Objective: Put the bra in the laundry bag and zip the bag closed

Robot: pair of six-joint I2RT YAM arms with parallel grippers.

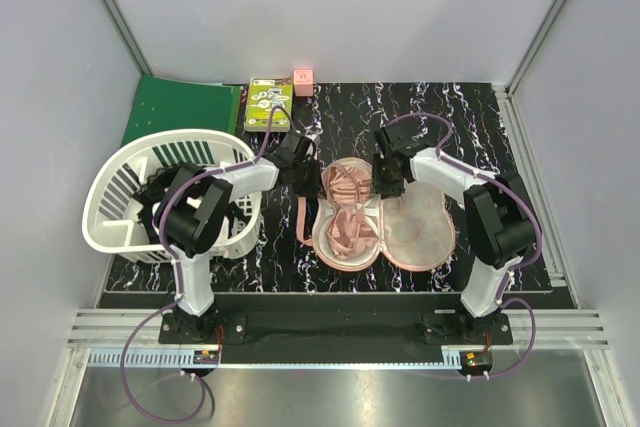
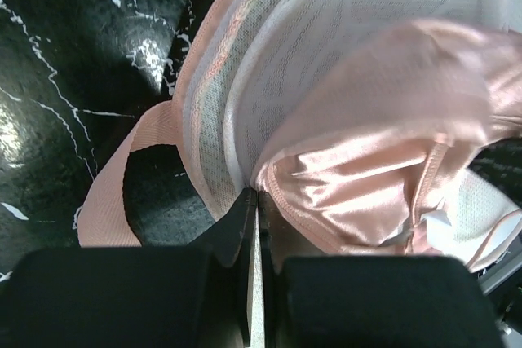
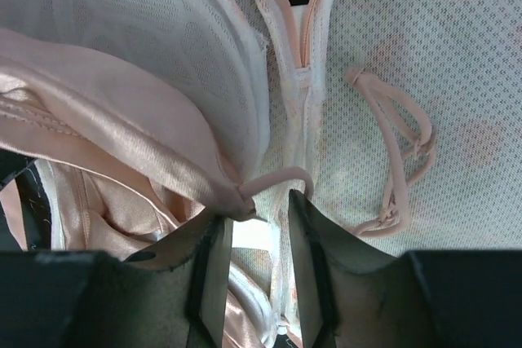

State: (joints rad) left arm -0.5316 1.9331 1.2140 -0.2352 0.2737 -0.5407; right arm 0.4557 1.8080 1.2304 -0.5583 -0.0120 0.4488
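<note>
Top external view: the laundry bag (image 1: 425,237) is laid open in two lobes on the black marbled table (image 1: 480,127), between the two grippers. The bra (image 1: 345,215) is bunched in the lobe nearest the left gripper (image 1: 297,162). Bare mesh is shown in the lobe beside the right gripper (image 1: 387,182).

Left wrist view: the left jaws are pressed together where the bag's white rim meets the bra's edge. A thin white strip is seen between them; which fabric it belongs to cannot be told. The pink loop (image 2: 106,185) lies left of these jaws.

Right wrist view: the right jaws are set partly apart. A thin pink strap (image 3: 277,173) curls just ahead of the gap, with the bra to their left and bare mesh to their right.
</note>
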